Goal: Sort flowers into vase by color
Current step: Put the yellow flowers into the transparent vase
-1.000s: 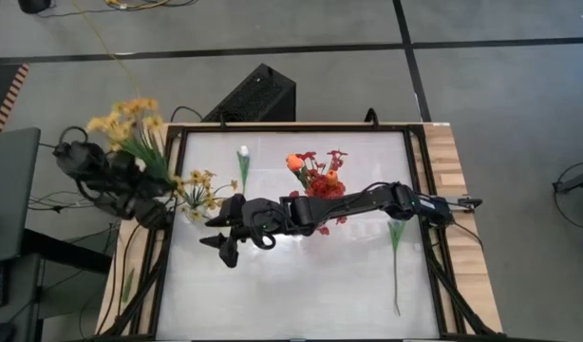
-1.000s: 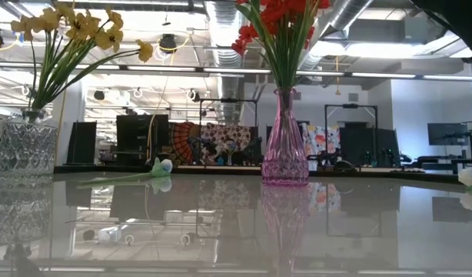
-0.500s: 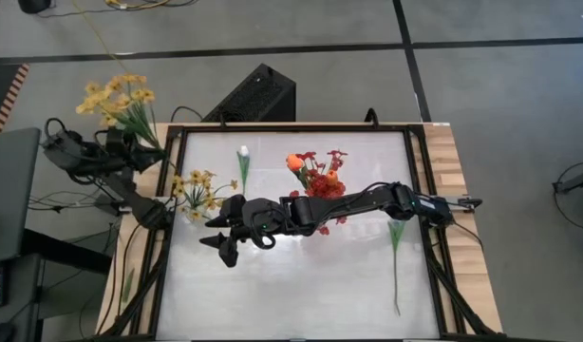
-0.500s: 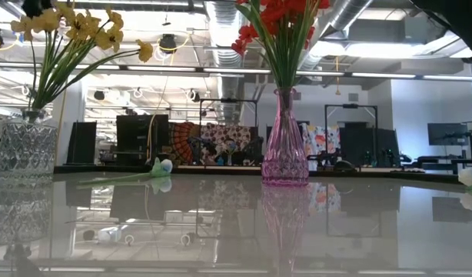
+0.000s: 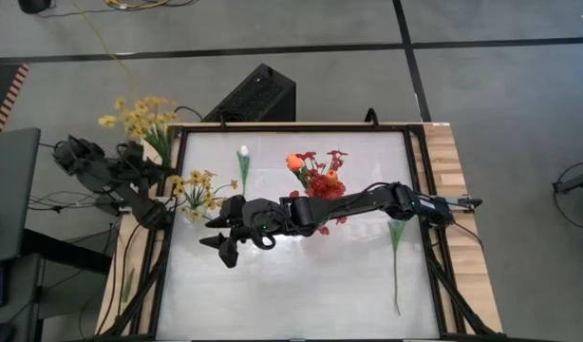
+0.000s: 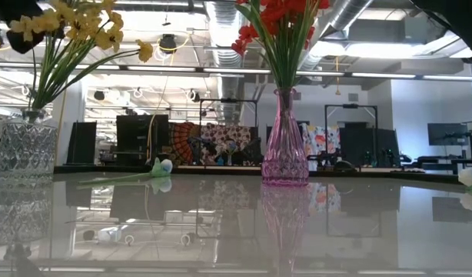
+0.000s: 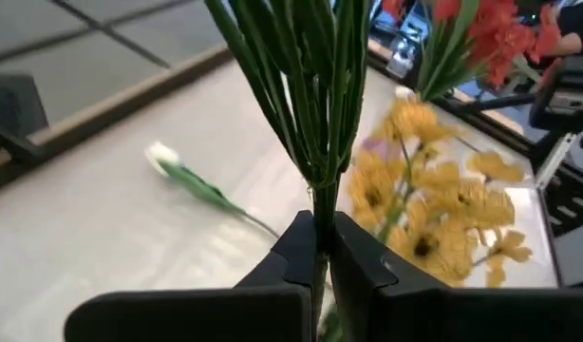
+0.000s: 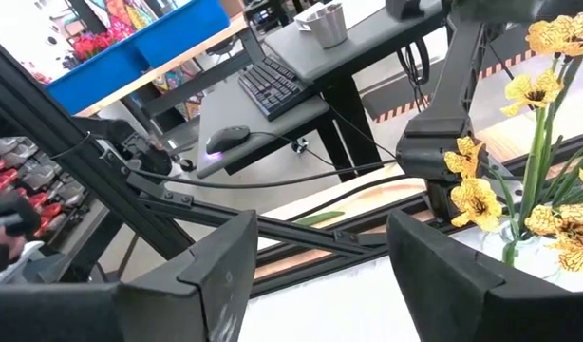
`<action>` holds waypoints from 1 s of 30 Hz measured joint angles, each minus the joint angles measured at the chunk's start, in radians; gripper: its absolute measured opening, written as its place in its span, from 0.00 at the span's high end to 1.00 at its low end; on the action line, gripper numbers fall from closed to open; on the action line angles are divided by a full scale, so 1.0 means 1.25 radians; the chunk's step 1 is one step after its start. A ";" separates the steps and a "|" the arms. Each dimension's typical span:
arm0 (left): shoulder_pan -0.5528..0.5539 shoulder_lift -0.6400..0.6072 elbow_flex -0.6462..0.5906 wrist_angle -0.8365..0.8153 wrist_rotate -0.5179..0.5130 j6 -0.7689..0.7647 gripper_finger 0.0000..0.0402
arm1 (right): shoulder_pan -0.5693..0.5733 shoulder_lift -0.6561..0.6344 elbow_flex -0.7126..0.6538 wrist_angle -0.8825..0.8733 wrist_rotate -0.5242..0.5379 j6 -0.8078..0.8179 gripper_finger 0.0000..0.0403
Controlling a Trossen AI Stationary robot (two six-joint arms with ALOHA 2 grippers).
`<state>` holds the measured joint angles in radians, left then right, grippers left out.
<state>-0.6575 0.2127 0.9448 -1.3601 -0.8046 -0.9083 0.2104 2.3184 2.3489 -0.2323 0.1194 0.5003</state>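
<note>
While my left gripper (image 7: pixel 320 249) clamps the yellow spray (image 5: pixel 140 116) by its stems, the clear vase (image 5: pixel 195 211) lies just beyond it; my right gripper (image 5: pixel 225 237) waits part open, empty.

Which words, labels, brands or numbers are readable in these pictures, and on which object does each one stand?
None: no readable text appears in any view.
Keyboard on the desk: key markings too small to read.
Coloured hangings in the room behind: patterns only, no letters.

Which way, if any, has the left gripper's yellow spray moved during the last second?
Yes. The yellow spray swung away from the table frame's left corner, then partly back.
</note>
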 joint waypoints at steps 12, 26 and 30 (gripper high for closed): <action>0.004 0.000 -0.106 0.075 0.073 -0.164 1.00 | 0.008 0.000 0.000 0.000 0.000 0.004 0.35; 0.016 0.000 -0.242 0.068 -0.004 -0.238 1.00 | 0.030 0.000 0.000 -0.038 0.000 0.006 0.35; 0.016 0.000 -0.249 0.078 -0.016 -0.246 1.00 | 0.029 0.000 0.000 -0.040 0.000 0.006 0.35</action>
<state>-0.6376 0.2131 0.6338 -1.2621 -0.8246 -1.2163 0.2462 2.3184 2.3489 -0.2828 0.1200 0.5083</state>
